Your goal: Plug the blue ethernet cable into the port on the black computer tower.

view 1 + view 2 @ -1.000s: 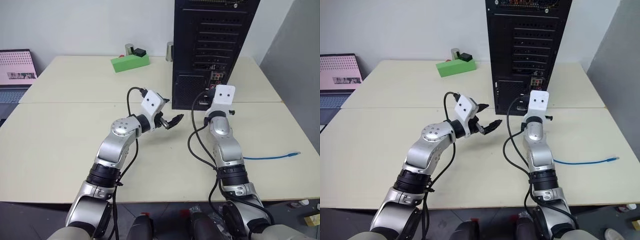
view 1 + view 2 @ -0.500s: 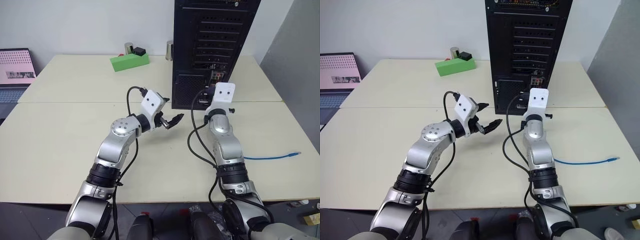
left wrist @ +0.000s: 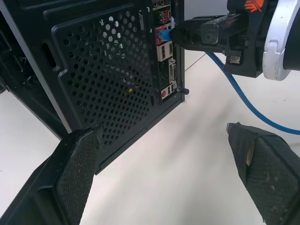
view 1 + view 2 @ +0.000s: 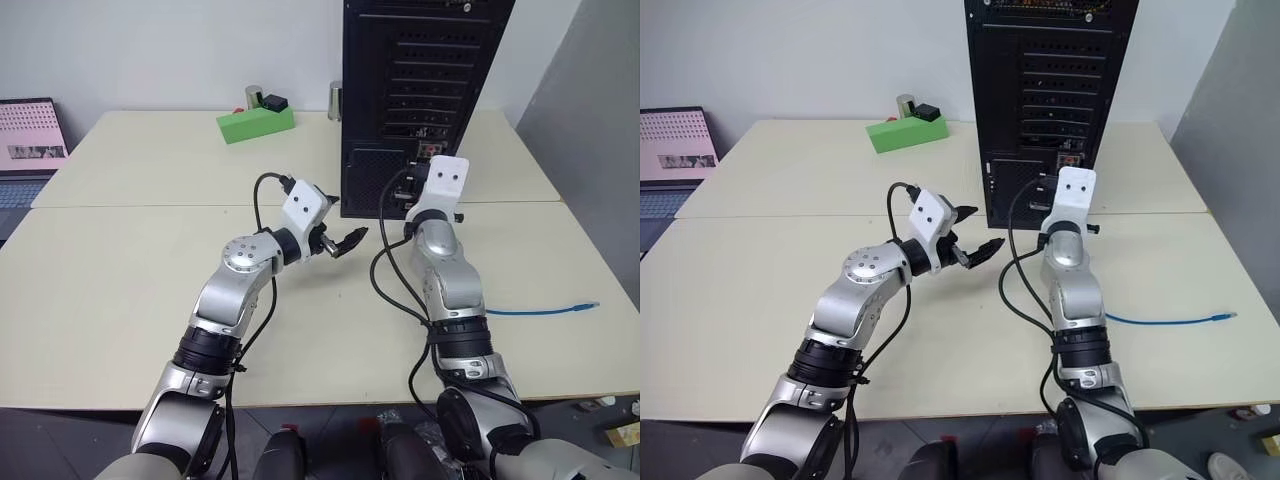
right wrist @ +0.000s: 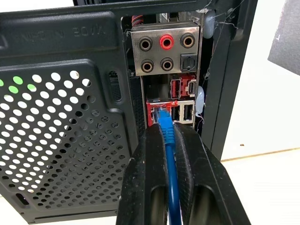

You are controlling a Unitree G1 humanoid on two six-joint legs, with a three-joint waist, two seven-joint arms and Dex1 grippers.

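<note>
1. The cable (image 5: pixel 167 136) is pinched just behind its plug by the right gripper (image 5: pixel 165 140), jaws shut tight on the blue cord. The plug tip is held at the red-framed port (image 5: pixel 159 112) on the rear of the tower (image 4: pixel 420 90), which stands on the table (image 4: pixel 130 270). Whether the plug is seated or only at the mouth cannot be told.
2. The rest of the cable trails back past the right arm and lies loose on the table, its far plug (image 4: pixel 592 304) well apart towards the right edge.
3. The left gripper (image 4: pixel 343 241) is held beside the tower with jaws wide apart and nothing in them.
4. Risk: a plug pushed in slightly tilted would likely jam on the port rim or bend its latch; the cause would be the grip on the soft cord rather than on the plug body.
5. Risk: the plug could slide into the neighbouring USB sockets (image 5: pixel 183 112), which sit just beside the port.
6. Risk: a release before the latch clicks would let the slack pull the plug back out.
7. Writing: embossed lettering on the panel above the mesh grille (image 5: pixel 56 140) reads roughly "80MM", its start illegible. No brand is readable elsewhere.
</note>
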